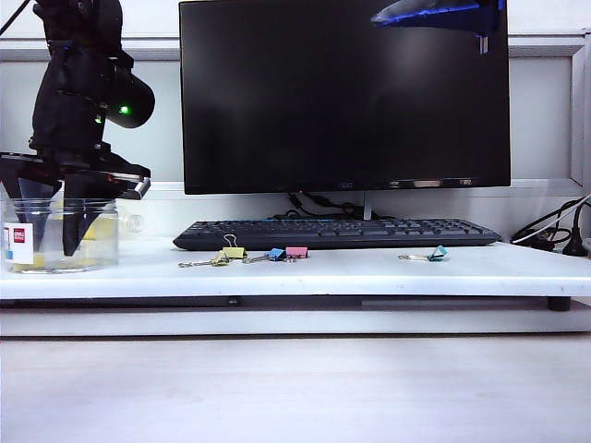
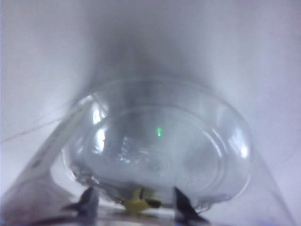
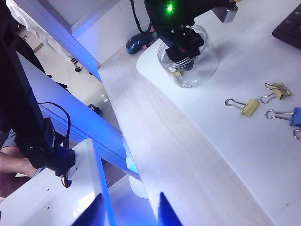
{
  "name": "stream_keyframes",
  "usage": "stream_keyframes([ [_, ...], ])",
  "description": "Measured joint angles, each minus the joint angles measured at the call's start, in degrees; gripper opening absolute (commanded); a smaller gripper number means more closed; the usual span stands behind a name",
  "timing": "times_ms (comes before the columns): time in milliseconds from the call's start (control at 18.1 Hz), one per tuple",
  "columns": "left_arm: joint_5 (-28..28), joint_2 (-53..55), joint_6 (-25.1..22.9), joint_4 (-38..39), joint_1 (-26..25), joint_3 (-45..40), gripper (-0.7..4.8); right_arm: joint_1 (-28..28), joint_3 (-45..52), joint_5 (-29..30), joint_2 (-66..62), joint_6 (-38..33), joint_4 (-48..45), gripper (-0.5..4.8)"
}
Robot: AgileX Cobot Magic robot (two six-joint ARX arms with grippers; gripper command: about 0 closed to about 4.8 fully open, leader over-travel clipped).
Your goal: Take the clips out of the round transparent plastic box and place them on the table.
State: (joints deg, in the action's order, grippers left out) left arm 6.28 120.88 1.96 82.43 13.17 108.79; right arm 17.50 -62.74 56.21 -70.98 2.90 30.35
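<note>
Both tools gape empty: left tool [image 2: 136,207] down inside round transparent plastic box [image 1: 60,235], right tool [image 3: 129,207] raised high.

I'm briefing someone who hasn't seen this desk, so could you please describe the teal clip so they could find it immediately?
Start at the black monitor and drop to the black keyboard on the white table. Just in front of the keyboard's right end lies the teal clip, alone. The yellow clips, blue clip and pink clip cluster further left; it is the only teal one.
</note>
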Motion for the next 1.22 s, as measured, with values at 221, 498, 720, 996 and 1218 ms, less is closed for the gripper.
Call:
stream_keyframes([
  [221, -2.0, 0.0, 4.9, 0.0, 0.1, 0.0, 2.05, 0.0, 0.0, 0.0, 0.0, 0.0, 0.0, 1.48],
  [498, -4.8, 0.0, 9.2, 0.0, 0.2, -0.1, 1.47, 0.0, 0.0, 0.0, 0.0, 0.0, -0.5, 1.48],
  [720, -5.0, 1.1, 10.5, 0.0, 0.3, -0.2, 1.47, 0.0, 0.0, 0.1, 0.0, 0.0, -0.5, 1.48],
  [996, -5.1, 1.4, 11.6, 0.0, 0.8, -0.1, 1.41, 0.0, 0.0, 0.1, 0.0, 0.0, -0.5, 1.48],
  [1218, -6.3, 1.7, 11.5, -1.0, 0.9, -0.1, 0.32, 0.0, 0.0, 0.1, 0.0, 0.0, -0.3, 1.48],
])
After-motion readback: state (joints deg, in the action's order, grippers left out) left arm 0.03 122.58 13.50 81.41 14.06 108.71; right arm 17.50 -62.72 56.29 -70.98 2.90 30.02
